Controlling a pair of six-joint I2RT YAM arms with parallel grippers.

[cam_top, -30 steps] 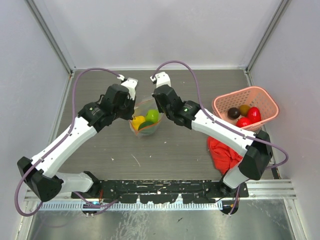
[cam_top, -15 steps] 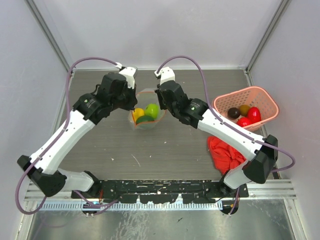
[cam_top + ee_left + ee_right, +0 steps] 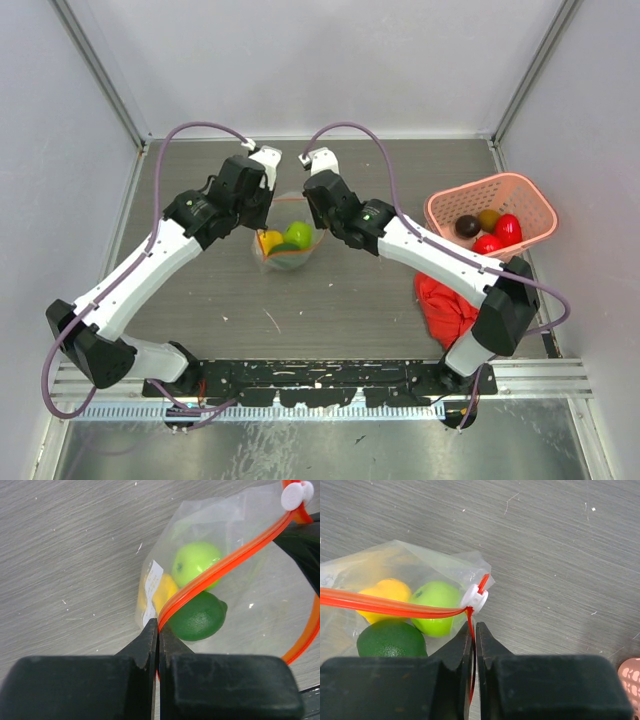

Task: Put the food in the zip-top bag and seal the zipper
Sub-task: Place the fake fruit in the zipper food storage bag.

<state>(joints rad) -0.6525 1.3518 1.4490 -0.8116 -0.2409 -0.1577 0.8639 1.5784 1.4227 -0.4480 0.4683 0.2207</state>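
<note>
The clear zip-top bag (image 3: 285, 243) hangs between my two grippers over the middle of the table. Inside it are a yellow fruit (image 3: 163, 591), a light green fruit (image 3: 196, 561) and a dark green fruit (image 3: 198, 618). My left gripper (image 3: 158, 628) is shut on one end of the red-orange zipper (image 3: 225, 565). At the other end my right gripper (image 3: 474, 625) has the strip between its jaws, which stand a hair apart, just below the white slider (image 3: 476, 599). Seen from above, the left gripper (image 3: 263, 215) and right gripper (image 3: 318, 223) flank the bag.
A pink basket (image 3: 480, 186) at the right holds more food: a dark brown fruit (image 3: 466, 226), an orange one (image 3: 489, 217) and red ones (image 3: 508, 229). A red cloth (image 3: 445, 305) lies below the basket, beside the right arm. Walls enclose the table at left, back and right.
Both grippers carried the bag a little toward the back wall, then back toward me. The right jaws have eased apart very slightly on the strip.
</note>
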